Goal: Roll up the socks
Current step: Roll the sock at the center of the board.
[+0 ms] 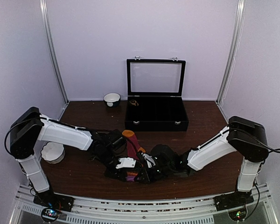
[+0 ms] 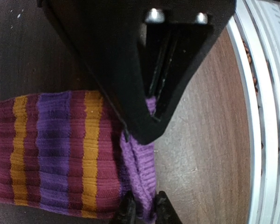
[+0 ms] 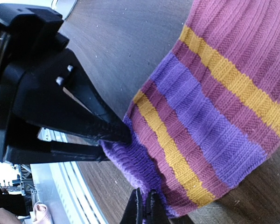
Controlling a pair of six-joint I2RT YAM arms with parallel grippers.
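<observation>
Striped magenta sock (image 1: pixel 132 143) lies mid-table, its purple cuff at the 6 o'clock end. Left gripper (image 2: pixel 143 211) and right gripper (image 3: pixel 145 207) are both clamped on that cuff. Open black case (image 1: pixel 156 125) sits at 12 o'clock, contents unclear, with a white bowl (image 1: pixel 112 99) at its 9 o'clock.

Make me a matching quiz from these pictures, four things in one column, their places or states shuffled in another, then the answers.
1. striped sock
2. black case
3. small bowl
4. white dish

A. by the back wall, left of the black case
B. lid standing open
C. on the left, close to the left arm
D. cuff pinched by left gripper and right gripper

Pairs: 1-D, 2-B, 3-A, 4-C
</observation>
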